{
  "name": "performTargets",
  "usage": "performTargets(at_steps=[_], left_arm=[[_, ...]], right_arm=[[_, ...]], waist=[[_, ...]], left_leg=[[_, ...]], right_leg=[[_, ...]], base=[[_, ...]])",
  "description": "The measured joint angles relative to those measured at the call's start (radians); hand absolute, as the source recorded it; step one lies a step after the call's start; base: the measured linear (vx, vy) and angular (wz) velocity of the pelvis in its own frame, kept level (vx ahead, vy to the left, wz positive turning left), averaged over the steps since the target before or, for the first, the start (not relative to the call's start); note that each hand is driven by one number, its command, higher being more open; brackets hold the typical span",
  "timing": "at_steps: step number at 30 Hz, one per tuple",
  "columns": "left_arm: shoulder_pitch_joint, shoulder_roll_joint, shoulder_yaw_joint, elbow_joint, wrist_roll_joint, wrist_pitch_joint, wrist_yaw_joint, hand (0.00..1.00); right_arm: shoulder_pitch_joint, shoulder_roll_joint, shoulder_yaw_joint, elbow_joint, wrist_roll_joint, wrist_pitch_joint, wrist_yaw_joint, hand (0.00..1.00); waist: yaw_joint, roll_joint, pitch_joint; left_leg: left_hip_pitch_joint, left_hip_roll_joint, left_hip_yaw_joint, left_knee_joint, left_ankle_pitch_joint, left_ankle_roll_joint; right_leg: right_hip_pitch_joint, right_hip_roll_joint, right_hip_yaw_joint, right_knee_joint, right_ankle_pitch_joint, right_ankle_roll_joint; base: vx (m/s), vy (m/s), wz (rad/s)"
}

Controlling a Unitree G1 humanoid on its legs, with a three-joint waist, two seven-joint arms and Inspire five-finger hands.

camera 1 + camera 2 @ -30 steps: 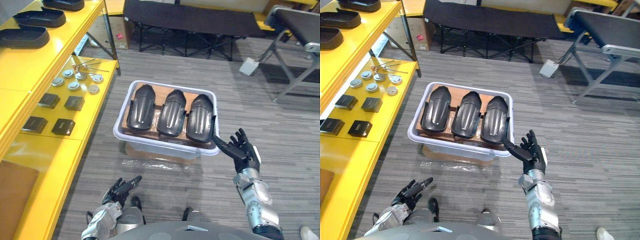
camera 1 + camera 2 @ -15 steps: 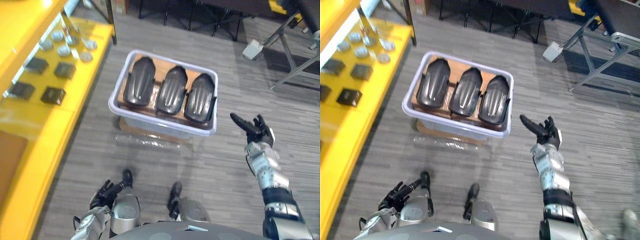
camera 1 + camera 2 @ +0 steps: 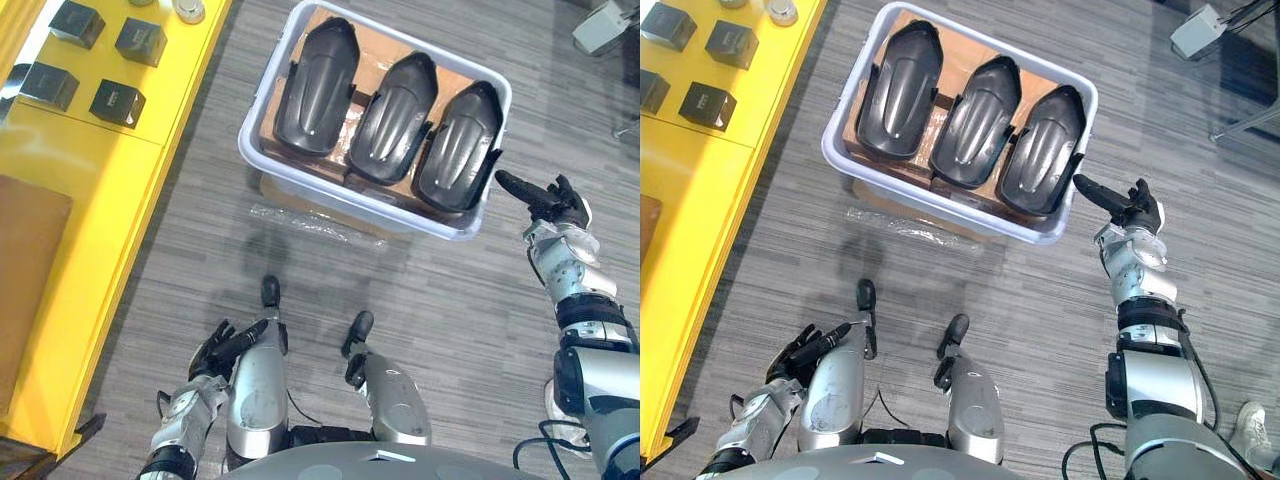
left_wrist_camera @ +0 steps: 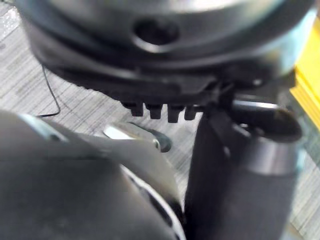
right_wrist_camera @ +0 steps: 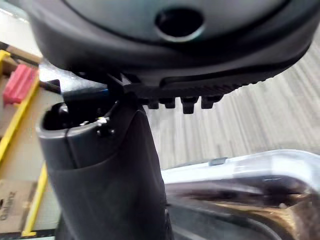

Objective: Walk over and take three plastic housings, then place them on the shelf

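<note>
Sitting on grey floor (image 3: 480,300) near a yellow shelf (image 3: 90,200), a bin (image 3: 330,193) holds three housings (image 3: 392,118) (abreast); left robot hand (image 3: 222,347), right robot hand (image 3: 555,203) spread, empty.

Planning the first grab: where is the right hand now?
The right hand hovers open at the right of the eye views, just off the white bin's right rim, nearest the rightmost housing.

The 3 plastic housings (image 3: 392,105) are glossy black, on brown cardboard (image 3: 382,43) inside a pale whitish bin (image 3: 330,192). The shelf (image 3: 80,200) is bright yellow with small black boxes (image 3: 117,102). The floor (image 3: 450,300) is grey with fine streaks.
</note>
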Motion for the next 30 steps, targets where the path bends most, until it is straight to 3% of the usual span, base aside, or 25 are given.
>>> performTargets(at_steps=[5, 6, 8, 11, 14, 20, 21, 24, 30], left_arm=[[-0.036, -0.016, -0.029, 0.038, -0.041, -0.022, -0.004, 1.0], [-0.041, -0.021, -0.036, 0.041, -0.042, -0.025, -0.009, 1.0], [-0.065, -0.026, -0.049, 0.064, -0.044, -0.037, -0.021, 1.0], [-0.077, -0.028, -0.069, 0.068, -0.077, -0.04, -0.021, 1.0], [-0.1, -0.054, -0.089, 0.086, -0.085, -0.042, -0.022, 1.0], [-0.112, -0.078, -0.113, 0.114, -0.108, -0.06, -0.027, 1.0], [-0.111, -0.08, -0.119, 0.124, -0.11, -0.065, -0.03, 1.0], [-0.111, -0.085, -0.124, 0.137, -0.111, -0.073, -0.042, 1.0], [-0.109, -0.084, -0.13, 0.145, -0.109, -0.106, -0.063, 1.0]], right_arm=[[-0.086, -0.063, 0.02, 0.12, -0.003, 0.013, 0.023, 1.0], [-0.11, -0.091, 0.034, 0.138, -0.004, 0.013, 0.032, 1.0], [-0.156, -0.132, 0.063, 0.151, -0.01, 0.014, 0.033, 1.0], [-0.191, -0.147, 0.108, 0.158, -0.01, 0.016, 0.033, 1.0], [-0.255, -0.175, 0.165, 0.178, -0.012, 0.039, 0.007, 1.0], [-0.309, -0.248, 0.213, 0.185, -0.05, 0.054, -0.019, 1.0], [-0.316, -0.254, 0.213, 0.185, -0.052, 0.054, -0.02, 0.0], [-0.323, -0.272, 0.214, 0.185, -0.061, 0.056, -0.007, 0.0], [-0.322, -0.298, 0.208, 0.188, -0.131, 0.058, -0.013, 0.0]], waist=[[0.013, 0.037, 0.014], [0.013, 0.055, 0.018], [0.019, 0.083, 0.021], [0.032, 0.096, 0.024], [0.051, 0.141, 0.033], [0.062, 0.188, 0.038], [0.063, 0.194, 0.036], [0.06, 0.209, 0.036], [0.046, 0.215, 0.036]], left_leg=[[-0.051, -0.008, -0.01, 0.019, 0.002, 0.005], [-0.065, -0.007, -0.017, 0.028, 0.002, 0.005], [-0.104, -0.008, -0.029, 0.049, 0.002, 0.006], [-0.13, -0.008, -0.035, 0.055, 0.006, 0.005], [-0.162, -0.015, -0.052, 0.066, 0.014, 0.006], [-0.177, -0.045, -0.055, 0.023, 0.053, 0.014], [-0.176, -0.049, -0.054, 0.012, 0.057, 0.012], [-0.176, -0.053, -0.055, 0.002, 0.066, 0.014], [-0.176, -0.05, -0.058, -0.01, 0.077, 0.016]], right_leg=[[-0.064, -0.013, -0.001, 0.058, -0.017, -0.006], [-0.079, -0.018, -0.003, 0.079, -0.026, -0.006], [-0.123, -0.029, -0.008, 0.13, -0.045, -0.006], [-0.159, -0.035, -0.009, 0.168, -0.06, -0.012], [-0.201, -0.053, -0.022, 0.231, -0.09, -0.018], [-0.261, -0.094, -0.022, 0.303, -0.117, -0.016], [-0.27, -0.099, -0.021, 0.306, -0.122, -0.021], [-0.28, -0.106, -0.02, 0.323, -0.135, -0.018], [-0.29, -0.105, -0.022, 0.336, -0.141, -0.023]], base=[[-0.04, 0.029, 0.04], [-0.05, 0.026, 0.1], [-0.06, 0.02, 0.12], [-0.04, 0.003, 0.06], [-0.03, -0.008, 0.16], [-0.02, -0.01, 0.11], [-0.01, 0.0, 0.05], [-0.01, -0.003, 0.03], [0.0, 0.0, 0.0]])
